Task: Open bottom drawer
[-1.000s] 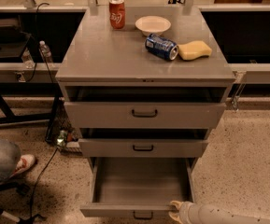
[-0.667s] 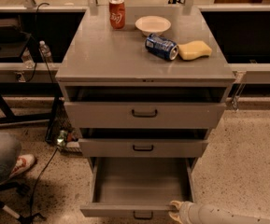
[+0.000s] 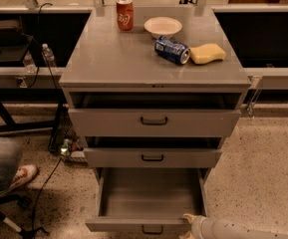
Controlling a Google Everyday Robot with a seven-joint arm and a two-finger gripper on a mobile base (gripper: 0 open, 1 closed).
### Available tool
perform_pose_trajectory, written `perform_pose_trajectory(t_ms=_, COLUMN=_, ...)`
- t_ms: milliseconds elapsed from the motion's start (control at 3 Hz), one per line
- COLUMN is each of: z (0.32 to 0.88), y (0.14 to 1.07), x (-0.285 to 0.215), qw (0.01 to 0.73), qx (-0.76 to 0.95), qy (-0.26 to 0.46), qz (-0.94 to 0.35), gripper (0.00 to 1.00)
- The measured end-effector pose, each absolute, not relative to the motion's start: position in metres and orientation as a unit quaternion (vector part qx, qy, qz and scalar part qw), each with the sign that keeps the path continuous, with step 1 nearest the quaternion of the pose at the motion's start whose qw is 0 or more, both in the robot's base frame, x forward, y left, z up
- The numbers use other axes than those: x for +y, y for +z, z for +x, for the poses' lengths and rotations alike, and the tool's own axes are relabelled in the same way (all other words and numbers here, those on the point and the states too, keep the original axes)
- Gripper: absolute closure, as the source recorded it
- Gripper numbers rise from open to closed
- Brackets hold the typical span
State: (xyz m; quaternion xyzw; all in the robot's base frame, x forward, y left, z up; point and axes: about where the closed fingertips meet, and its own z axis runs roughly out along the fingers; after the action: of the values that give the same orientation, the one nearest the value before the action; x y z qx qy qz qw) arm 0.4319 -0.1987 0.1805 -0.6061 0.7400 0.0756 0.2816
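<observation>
The grey cabinet has three drawers. The bottom drawer (image 3: 148,195) is pulled far out, showing a plain grey, empty inside; its front panel (image 3: 133,226) with a small dark loop handle (image 3: 152,229) lies at the lower edge of the view. My gripper (image 3: 189,218) comes in from the lower right on a white arm (image 3: 228,229) and sits at the right end of that front panel, by the drawer's corner. The middle drawer (image 3: 152,158) and top drawer (image 3: 153,121) each stand slightly ajar.
On the cabinet top (image 3: 108,59) are a red can (image 3: 125,14), a white bowl (image 3: 163,26), a blue can lying on its side (image 3: 172,50) and a yellow sponge (image 3: 208,53). A person's leg and shoe (image 3: 14,176) and cables lie on the floor at left.
The person's leg at the left has shifted slightly. The drawer and my gripper stay where they were.
</observation>
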Motion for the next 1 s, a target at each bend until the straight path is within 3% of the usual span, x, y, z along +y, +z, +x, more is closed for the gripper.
perform_pose_trajectory(t_ms=333, z=0.431, y=0.180, x=-0.197, qw=0.281, qx=0.740, qy=0.077, qz=-0.606, gripper=0.00)
perform_pose_trajectory(t_ms=1000, z=0.449, y=0.233, x=-0.231, qw=0.348, qx=0.722, qy=0.087, qz=-0.591, gripper=0.00)
